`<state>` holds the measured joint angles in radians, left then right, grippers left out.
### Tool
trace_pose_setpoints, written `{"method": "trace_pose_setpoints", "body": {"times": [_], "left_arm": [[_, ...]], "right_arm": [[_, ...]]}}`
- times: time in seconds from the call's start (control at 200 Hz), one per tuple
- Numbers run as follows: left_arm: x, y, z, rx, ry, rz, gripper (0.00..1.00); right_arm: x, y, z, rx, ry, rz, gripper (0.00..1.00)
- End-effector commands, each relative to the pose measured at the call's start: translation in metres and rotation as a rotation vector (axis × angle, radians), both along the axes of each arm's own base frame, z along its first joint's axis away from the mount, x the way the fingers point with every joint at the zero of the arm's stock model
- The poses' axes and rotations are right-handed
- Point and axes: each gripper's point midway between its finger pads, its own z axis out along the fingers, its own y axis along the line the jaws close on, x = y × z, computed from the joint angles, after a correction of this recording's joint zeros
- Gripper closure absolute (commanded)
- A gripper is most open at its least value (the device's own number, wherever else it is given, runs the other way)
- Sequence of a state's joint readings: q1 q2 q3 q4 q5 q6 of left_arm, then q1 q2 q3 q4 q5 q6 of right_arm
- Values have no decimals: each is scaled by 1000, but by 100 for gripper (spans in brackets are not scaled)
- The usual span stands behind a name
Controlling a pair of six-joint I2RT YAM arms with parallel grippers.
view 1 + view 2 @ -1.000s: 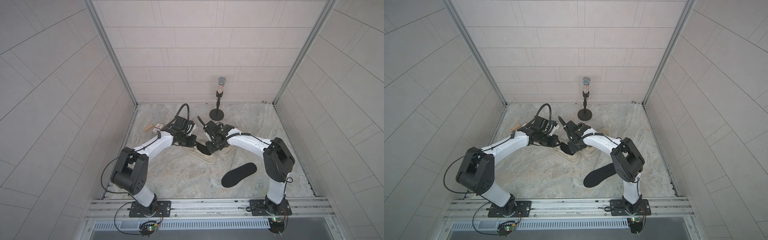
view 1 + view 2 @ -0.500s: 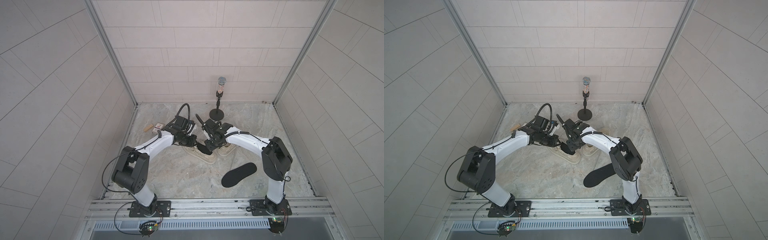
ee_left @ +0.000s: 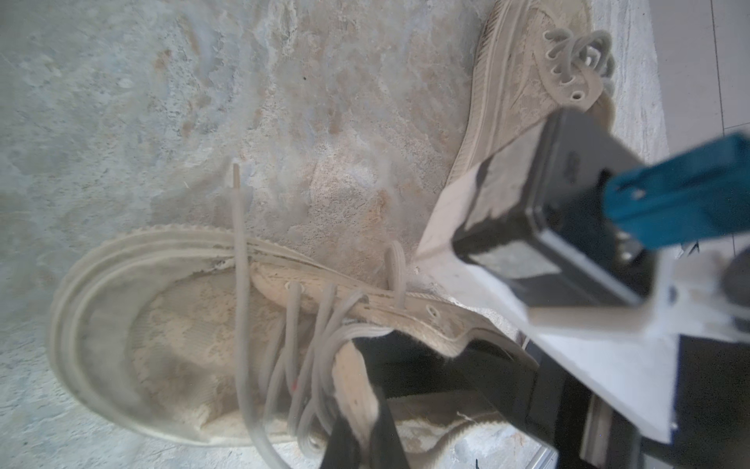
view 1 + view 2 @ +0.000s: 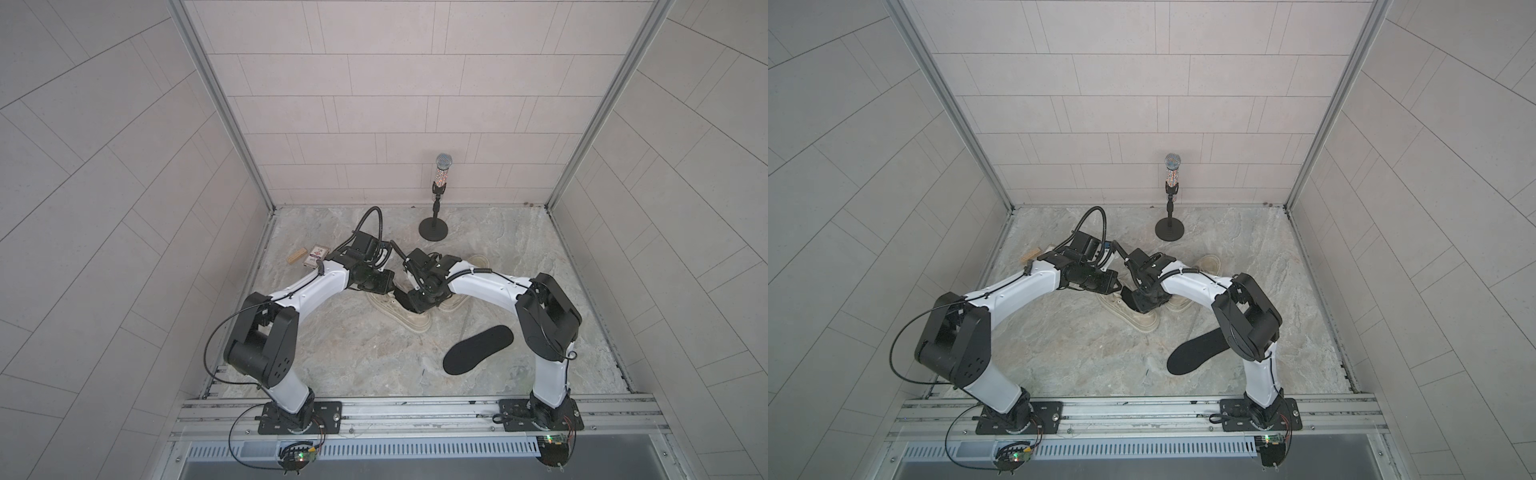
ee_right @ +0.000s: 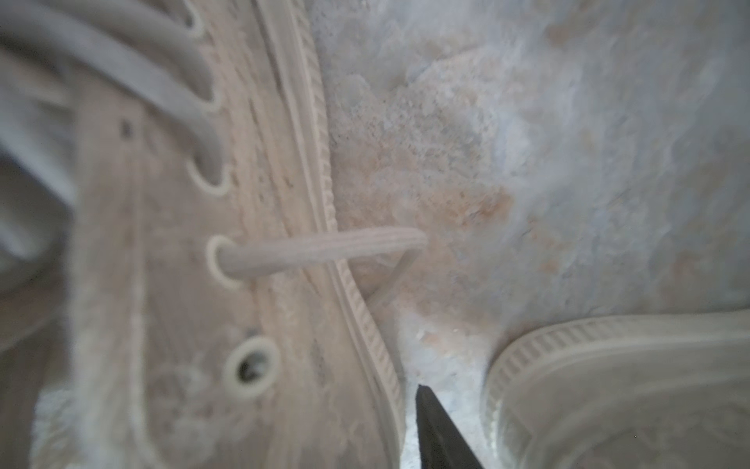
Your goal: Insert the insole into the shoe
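Observation:
A cream laced shoe (image 4: 409, 322) lies mid-floor in both top views. My left gripper (image 3: 361, 430) is shut on its tongue (image 3: 353, 373) and holds the opening apart. A black insole (image 3: 406, 361) slants into that opening, its rear end sticking out (image 4: 401, 296). My right gripper (image 4: 417, 307) is at the shoe's opening. In the right wrist view only one of its fingertips (image 5: 438, 438) shows, outside the shoe's side wall (image 5: 162, 284). The other finger is hidden.
A second cream shoe (image 4: 478, 262) lies just behind, partly under my right arm. A loose black insole (image 4: 478, 349) rests near the front right. A microphone stand (image 4: 433, 228) is at the back. A card box (image 4: 316, 254) and wooden block (image 4: 297, 255) lie back left.
My right gripper has shifted slightly over the shoe's opening with the insole's end. The left arm has held still on the tongue.

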<state>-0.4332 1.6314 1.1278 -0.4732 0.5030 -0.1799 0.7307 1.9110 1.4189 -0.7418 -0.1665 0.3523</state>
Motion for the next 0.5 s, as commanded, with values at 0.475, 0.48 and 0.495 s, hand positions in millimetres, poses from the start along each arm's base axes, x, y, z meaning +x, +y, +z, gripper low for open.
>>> {"method": "trace_pose_setpoints", "body": {"times": [0.475,0.48,0.495], "left_arm": [[18,2,10,38,-103,-30,100],[18,2,10,39,-103,-30,100],[19,2,11,39,-107,-29,100]], "right_arm": [[-43,-42,-34,-232,220,71,65],[-44,-42,-35,-231,226,72,65],[-48,-40,-38,-224,244,77,65]]}}
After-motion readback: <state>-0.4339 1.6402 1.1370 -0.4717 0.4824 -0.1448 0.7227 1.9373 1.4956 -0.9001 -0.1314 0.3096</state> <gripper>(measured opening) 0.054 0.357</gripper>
